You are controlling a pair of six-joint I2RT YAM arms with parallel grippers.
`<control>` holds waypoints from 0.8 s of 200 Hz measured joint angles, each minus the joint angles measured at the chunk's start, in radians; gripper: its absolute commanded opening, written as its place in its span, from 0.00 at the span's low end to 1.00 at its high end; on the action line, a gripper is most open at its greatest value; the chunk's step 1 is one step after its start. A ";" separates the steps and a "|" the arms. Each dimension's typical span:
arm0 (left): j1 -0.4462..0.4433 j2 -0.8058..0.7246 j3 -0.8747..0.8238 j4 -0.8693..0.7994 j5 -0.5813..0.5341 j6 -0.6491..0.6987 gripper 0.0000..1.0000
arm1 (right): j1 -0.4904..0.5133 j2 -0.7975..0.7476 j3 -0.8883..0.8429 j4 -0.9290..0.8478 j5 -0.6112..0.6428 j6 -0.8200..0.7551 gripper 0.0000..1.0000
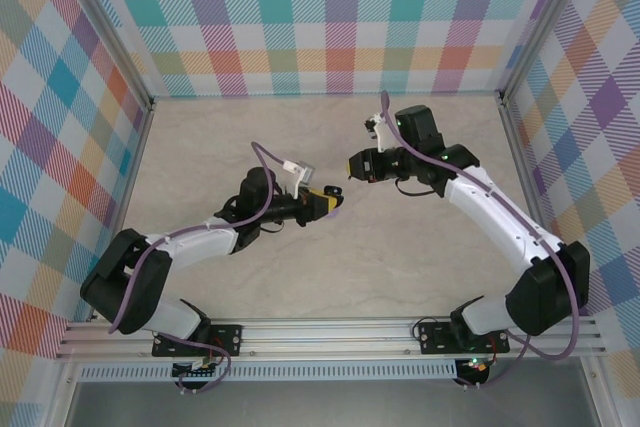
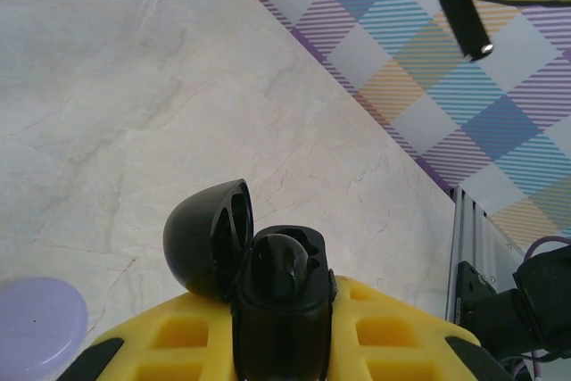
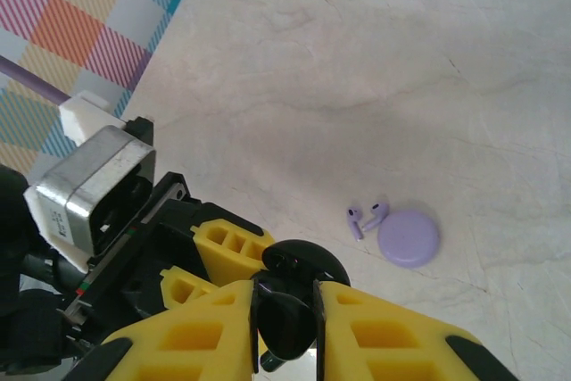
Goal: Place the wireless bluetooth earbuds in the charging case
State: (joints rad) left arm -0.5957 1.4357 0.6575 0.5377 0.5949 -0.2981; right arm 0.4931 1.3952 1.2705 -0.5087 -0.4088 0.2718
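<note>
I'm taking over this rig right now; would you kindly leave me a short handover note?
Left gripper: fingers shut on the black charging case, lid hinged open.
Right gripper: fingers shut on a black earbud, close to the case, not yet in.
A closed lavender puck lies on the table, two lavender earbuds beside it.
Done: case open, one earbud picked up; whether another already sits inside is unclear.
Left: seat the earbud, then any remaining one.

The white, black-jointed left arm (image 1: 190,242) and right arm (image 1: 495,207) are trailing lavender cables (image 1: 262,152) and wearing yellow ribbed fingers (image 3: 384,336)
</note>
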 measured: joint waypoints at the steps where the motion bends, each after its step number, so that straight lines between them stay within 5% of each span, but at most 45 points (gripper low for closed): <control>1: 0.000 0.000 -0.001 0.000 0.000 0.000 0.03 | 0.000 0.000 0.000 0.000 0.000 0.000 0.23; 160: -0.013 -0.080 -0.008 0.075 0.045 0.026 0.03 | 0.076 -0.031 -0.014 0.023 0.031 -0.027 0.23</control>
State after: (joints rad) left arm -0.6086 1.3560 0.6491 0.6125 0.6399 -0.2726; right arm 0.5694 1.3640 1.2560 -0.4858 -0.3775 0.2447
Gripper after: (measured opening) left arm 0.211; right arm 0.230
